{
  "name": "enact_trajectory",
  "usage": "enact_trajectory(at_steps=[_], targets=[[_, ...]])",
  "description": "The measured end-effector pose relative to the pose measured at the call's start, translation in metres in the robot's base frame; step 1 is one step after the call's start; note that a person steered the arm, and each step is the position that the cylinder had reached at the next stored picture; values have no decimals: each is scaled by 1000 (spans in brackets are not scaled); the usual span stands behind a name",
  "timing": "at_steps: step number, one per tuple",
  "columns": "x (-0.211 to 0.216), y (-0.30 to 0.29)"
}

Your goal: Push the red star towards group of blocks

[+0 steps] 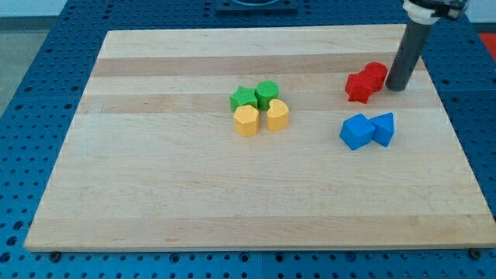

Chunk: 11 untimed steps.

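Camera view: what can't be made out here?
- Arm above the rod: cut off by the view's top edge.
- My tip and the nearer red block: touching or apart, cannot tell.
- Two red blocks: the star overlaps the other, so part of that one stays hidden.
- Blue pair: rear faces hidden.

Lab bench: blue perforated table (46, 77), wooden board (170, 194).

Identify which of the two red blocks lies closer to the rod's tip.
It is the red block nearer the view's top right, right beside my tip. The red star sits on its far side, toward the view's left and lower.
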<state>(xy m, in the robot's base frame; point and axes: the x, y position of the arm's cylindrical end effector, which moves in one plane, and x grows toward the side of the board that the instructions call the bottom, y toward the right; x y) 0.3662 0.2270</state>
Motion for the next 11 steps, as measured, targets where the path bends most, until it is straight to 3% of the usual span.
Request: enact_trajectory(at_steps=[8,11], targets=[[-25,-69],[-11,-106]])
